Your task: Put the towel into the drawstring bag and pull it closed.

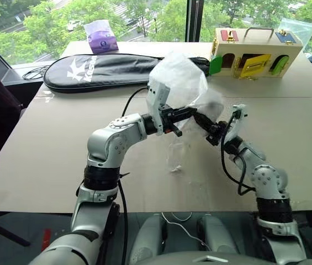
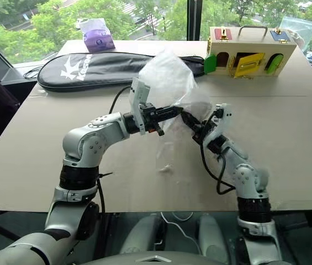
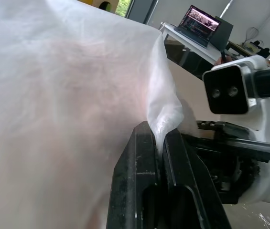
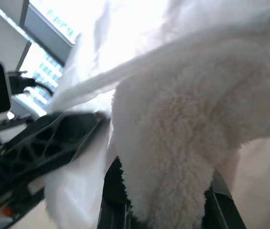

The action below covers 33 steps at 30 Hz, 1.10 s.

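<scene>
**Bag and towel held together above the surface**

White lettering on the black racket case is large and plain to see. The left tool is clamped on the drawstring bag, in the air in front of the case. The right tool grips the fluffy white towel against the bag's lower edge. Both forearms angle inward, tools nearly meeting.

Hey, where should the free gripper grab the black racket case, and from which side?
Neither gripper is free now: the left gripper pinches the drawstring bag, the right gripper holds the towel. Once free, probably take the racket case from above at its near rim; it lies flat.
</scene>
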Each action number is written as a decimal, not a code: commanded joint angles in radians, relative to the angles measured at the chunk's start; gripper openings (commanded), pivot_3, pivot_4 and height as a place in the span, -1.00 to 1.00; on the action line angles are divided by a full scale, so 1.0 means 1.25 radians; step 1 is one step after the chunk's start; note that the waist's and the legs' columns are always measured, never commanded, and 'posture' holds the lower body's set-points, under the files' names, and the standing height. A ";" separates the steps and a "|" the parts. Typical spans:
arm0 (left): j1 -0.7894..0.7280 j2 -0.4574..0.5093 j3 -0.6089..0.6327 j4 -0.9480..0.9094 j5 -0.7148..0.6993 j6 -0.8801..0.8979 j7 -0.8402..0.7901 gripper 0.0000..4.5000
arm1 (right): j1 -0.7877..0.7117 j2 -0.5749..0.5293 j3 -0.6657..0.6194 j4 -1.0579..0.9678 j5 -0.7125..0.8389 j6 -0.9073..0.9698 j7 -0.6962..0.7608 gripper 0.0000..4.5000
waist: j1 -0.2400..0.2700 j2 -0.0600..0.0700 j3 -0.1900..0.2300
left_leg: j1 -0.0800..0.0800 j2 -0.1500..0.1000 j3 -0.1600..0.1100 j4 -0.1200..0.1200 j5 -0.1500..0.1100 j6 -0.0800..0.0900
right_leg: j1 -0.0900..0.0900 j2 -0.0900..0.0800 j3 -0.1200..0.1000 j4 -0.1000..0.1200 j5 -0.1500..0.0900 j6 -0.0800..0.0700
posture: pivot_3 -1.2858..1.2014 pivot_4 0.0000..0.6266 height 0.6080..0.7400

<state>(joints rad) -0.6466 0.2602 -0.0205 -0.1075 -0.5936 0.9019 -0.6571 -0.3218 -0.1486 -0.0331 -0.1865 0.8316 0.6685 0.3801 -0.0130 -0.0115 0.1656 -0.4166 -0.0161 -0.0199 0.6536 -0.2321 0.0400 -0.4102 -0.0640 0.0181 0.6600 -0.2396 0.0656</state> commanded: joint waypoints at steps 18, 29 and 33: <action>-0.006 -0.030 -0.013 -0.012 -0.034 -0.001 -0.004 -1.00 | -0.100 0.082 -0.063 0.102 0.028 0.062 -0.134 -0.80 | -0.004 0.000 0.002 | 0.000 0.000 -0.001 0.000 0.001 -0.001 | 0.000 0.000 -0.001 0.000 0.000 0.000 | 0.03 -0.52 1.00; -0.022 -0.022 -0.019 0.034 0.014 -0.067 0.009 -1.00 | -0.089 -0.015 -0.028 -0.040 0.018 0.184 -0.125 0.87 | -0.001 0.000 0.002 | 0.000 -0.001 0.000 0.000 0.001 -0.001 | 0.000 0.000 0.000 0.001 0.000 0.000 | 0.03 -0.52 1.00; -0.031 -0.027 -0.009 0.053 0.022 -0.083 0.015 -1.00 | -0.035 -0.141 -0.027 -0.127 0.036 0.206 -0.027 0.87 | -0.001 0.000 0.003 | 0.000 -0.001 -0.001 0.000 0.001 -0.001 | 0.000 0.000 -0.001 0.000 0.000 0.000 | 0.03 -0.52 1.00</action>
<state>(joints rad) -0.6642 0.2297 -0.0418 -0.0337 -0.5703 0.8223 -0.6437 -0.3711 -0.2971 -0.0505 -0.2638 0.8438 0.9210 0.2834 -0.0141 -0.0113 0.1687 -0.4168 -0.0169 -0.0209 0.6530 -0.2314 0.0390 -0.4102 -0.0641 0.0171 0.6605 -0.2395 0.0653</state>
